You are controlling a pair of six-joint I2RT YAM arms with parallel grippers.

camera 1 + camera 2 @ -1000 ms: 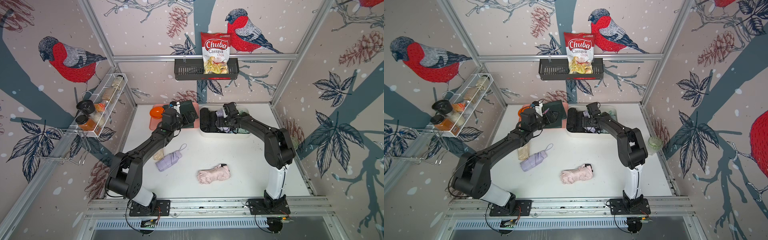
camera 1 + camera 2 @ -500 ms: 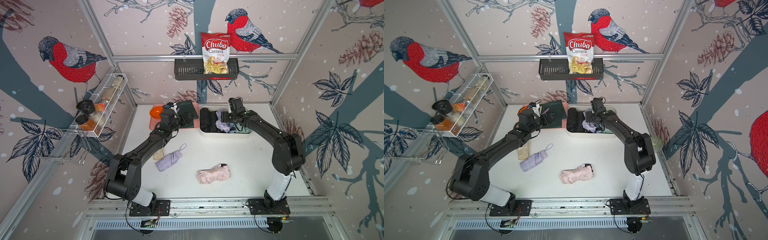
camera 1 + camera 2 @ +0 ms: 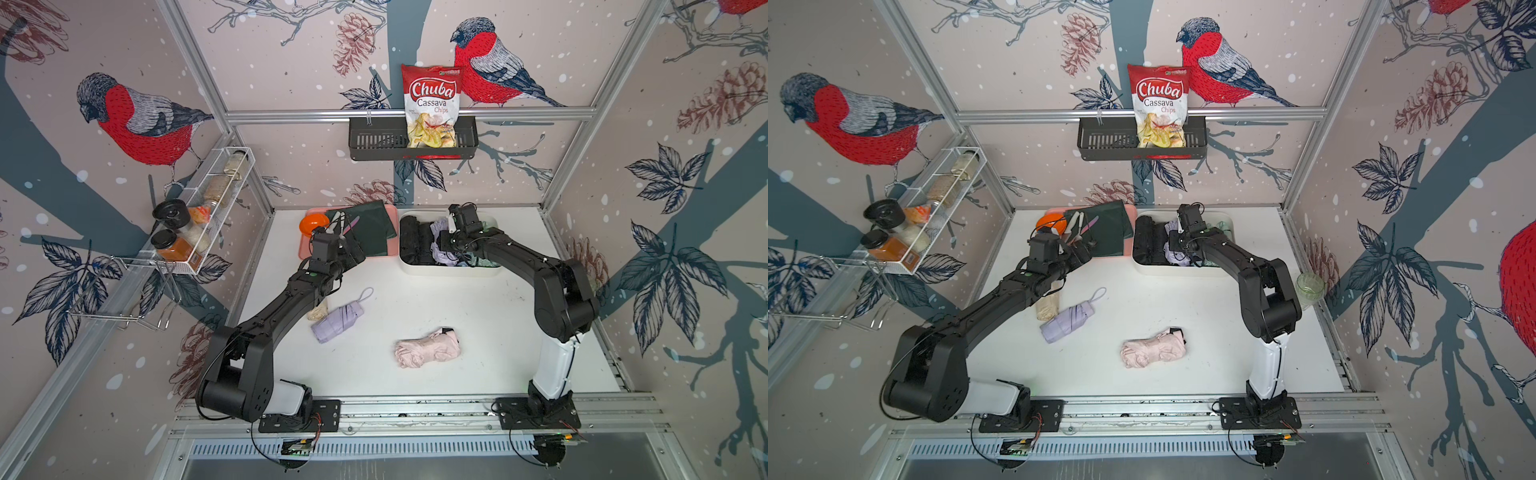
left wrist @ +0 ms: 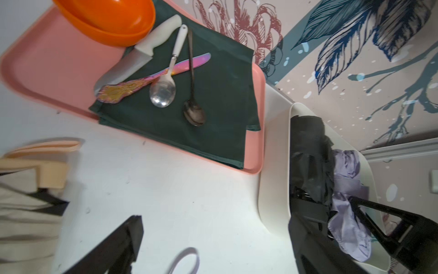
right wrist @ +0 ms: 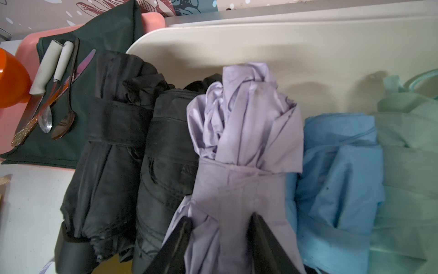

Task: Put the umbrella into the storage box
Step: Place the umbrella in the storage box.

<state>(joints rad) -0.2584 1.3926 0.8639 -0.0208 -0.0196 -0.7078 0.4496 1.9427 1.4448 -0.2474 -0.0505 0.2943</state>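
One label can be read — "Chuba Cassava Chips", on the red snack bag (image 3: pixel 431 99) standing in the black wall basket (image 3: pixel 374 143) — far wall.

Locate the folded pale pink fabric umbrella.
The pale pink umbrella lies on the white table, front middle, in both top views, right of the lilac folded umbrella.

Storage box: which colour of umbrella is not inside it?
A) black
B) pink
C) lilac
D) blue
B: the pink umbrella lies out on the table, while the storage box holds black umbrellas, a lilac umbrella and a blue umbrella.
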